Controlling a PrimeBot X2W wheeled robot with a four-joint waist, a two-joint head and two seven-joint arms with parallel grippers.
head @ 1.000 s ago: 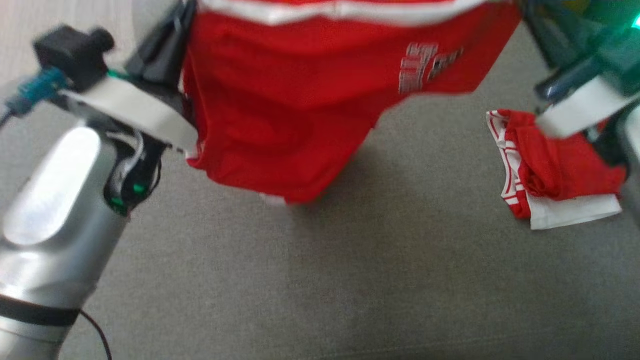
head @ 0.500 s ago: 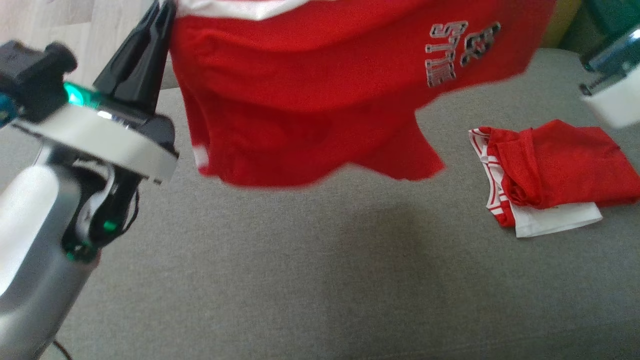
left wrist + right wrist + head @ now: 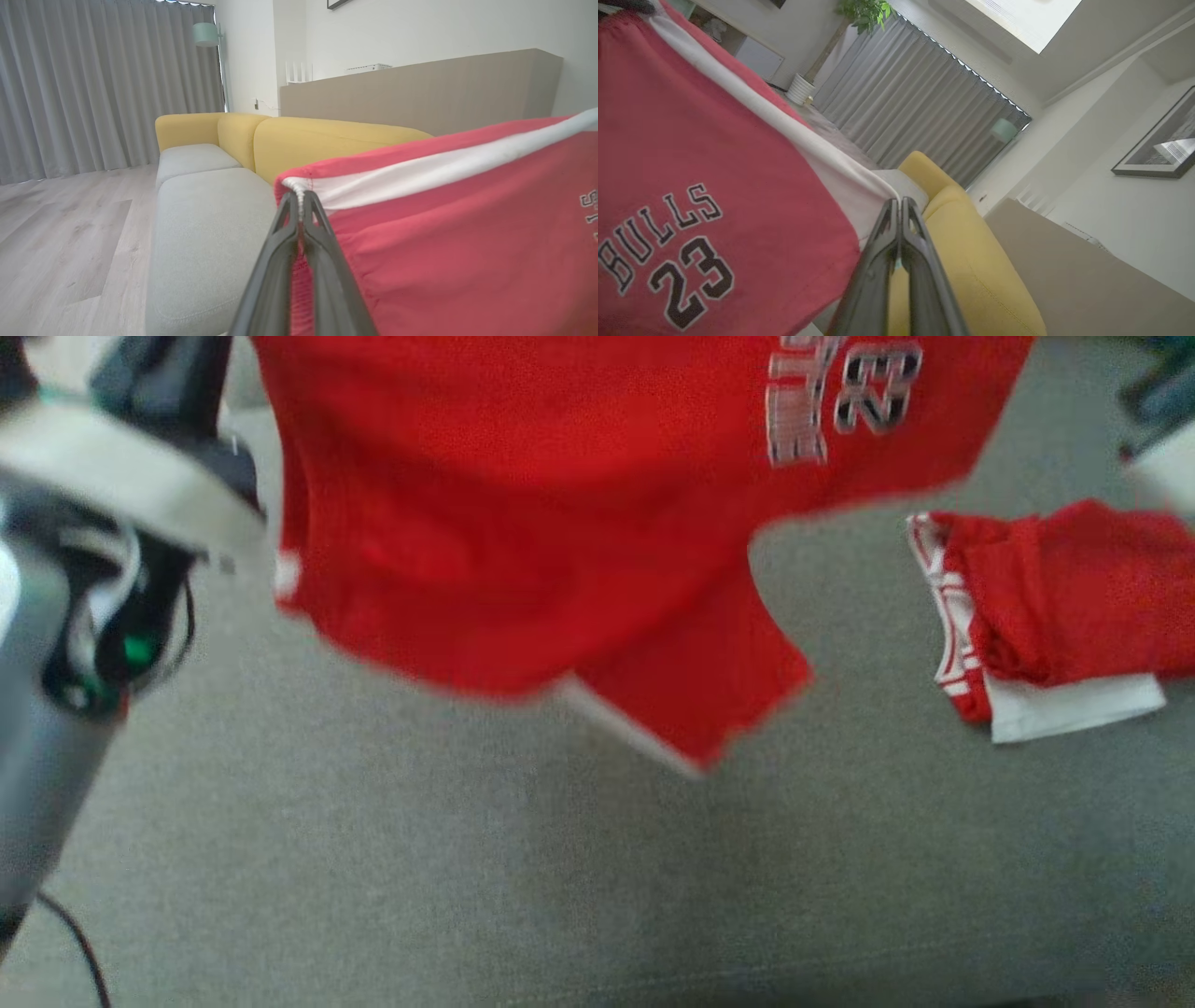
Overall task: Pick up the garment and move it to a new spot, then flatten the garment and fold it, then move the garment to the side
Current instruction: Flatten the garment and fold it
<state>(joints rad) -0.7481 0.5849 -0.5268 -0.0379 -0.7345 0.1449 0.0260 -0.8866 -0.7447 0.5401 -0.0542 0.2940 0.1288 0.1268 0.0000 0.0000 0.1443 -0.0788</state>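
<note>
1. Both grippers are pinched shut on the red shorts, one corner each: left gripper at the waistband, right gripper at a leg hem.
2. Shorts hang across the frame's top, above the grey cushion, long axis running arm to arm.
3. We'd lower straight down, left of the folded clothes.

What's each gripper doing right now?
Left gripper: shut on the red garment, at its white-banded edge.
Right gripper: shut on the red garment's other end.
</note>
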